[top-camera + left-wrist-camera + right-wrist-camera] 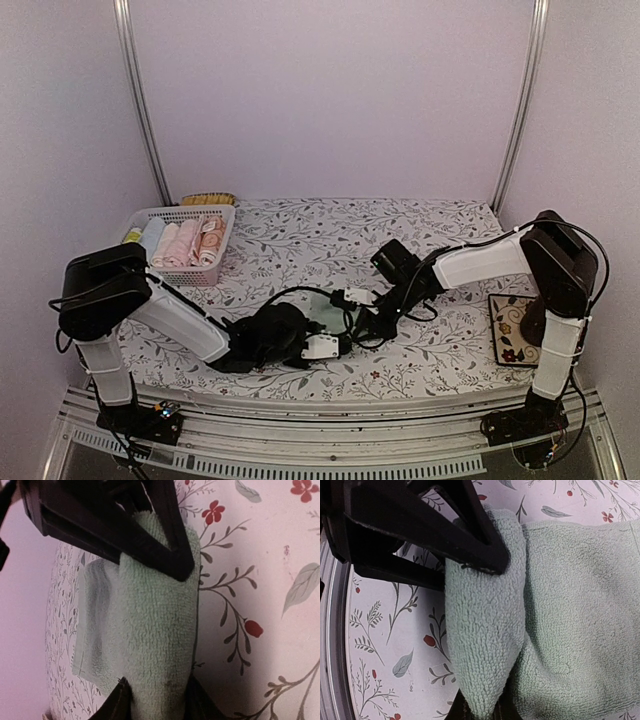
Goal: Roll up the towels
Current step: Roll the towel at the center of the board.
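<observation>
My left claw is closing on a thick fold of the pale mint green terry towel, with one dark finger pressing into the pile from above and the other below it. My right claw is almost fully closed, pinching a narrow pleat at the same towel's edge, where the cloth tapers to a point. The rest of the towel lies on the white counter printed with leaves and red flowers, near its front middle, between my two wrists. Well apart, at the back left, the white plastic lattice basket holds the orange-salmon towel with cream swirls, rolled, beside pinkish rolls
</observation>
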Available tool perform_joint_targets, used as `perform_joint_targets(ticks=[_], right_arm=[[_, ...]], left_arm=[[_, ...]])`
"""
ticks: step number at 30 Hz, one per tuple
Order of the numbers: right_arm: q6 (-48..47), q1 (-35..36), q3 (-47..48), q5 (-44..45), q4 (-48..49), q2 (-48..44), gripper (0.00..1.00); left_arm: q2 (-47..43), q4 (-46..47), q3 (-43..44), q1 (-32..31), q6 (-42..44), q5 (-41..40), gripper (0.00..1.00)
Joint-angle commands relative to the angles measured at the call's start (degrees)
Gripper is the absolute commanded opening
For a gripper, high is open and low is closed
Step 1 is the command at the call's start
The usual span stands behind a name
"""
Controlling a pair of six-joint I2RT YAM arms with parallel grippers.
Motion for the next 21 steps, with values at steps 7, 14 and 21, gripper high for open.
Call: perform_joint_targets(ticks=[7,14,21], right_arm=[[0.3,-0.8,0.1,1.1,-3.8,1.3,0.15],[1.2,-0.9,-5.8,7.3,2.0,-7.4,0.56],[3.1,-1.3,-10.6,16.9,8.2,-13.5,0.72]], left_arm=[[1.4,-11.5,4.5,1.6,-2.9,6.4,0.00],[2.4,-28.7,12.9,4.8,-8.4,16.0,0.00],[3.1,-34.8,16.2,8.4,-11.5,26.0,0.00]])
